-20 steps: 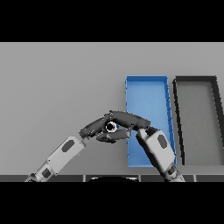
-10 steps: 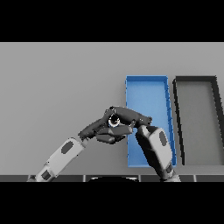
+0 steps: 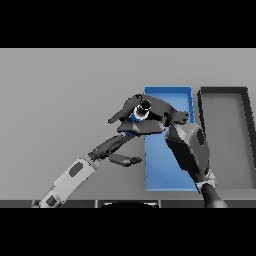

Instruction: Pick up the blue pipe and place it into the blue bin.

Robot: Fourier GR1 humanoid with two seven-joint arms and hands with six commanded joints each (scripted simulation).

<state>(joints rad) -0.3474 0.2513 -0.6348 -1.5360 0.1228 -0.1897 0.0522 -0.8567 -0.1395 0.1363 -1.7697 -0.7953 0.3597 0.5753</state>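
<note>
Fingers of the dark right hand are curled around the short blue pipe with a dark round end, holding it at frame centre over the left rim of the shallow rectangular blue bin. The dark left hand sits just below it over the grey table, its fingers loosely apart and holding nothing. A dark grey rectangular bin lies just right of the blue one.
</note>
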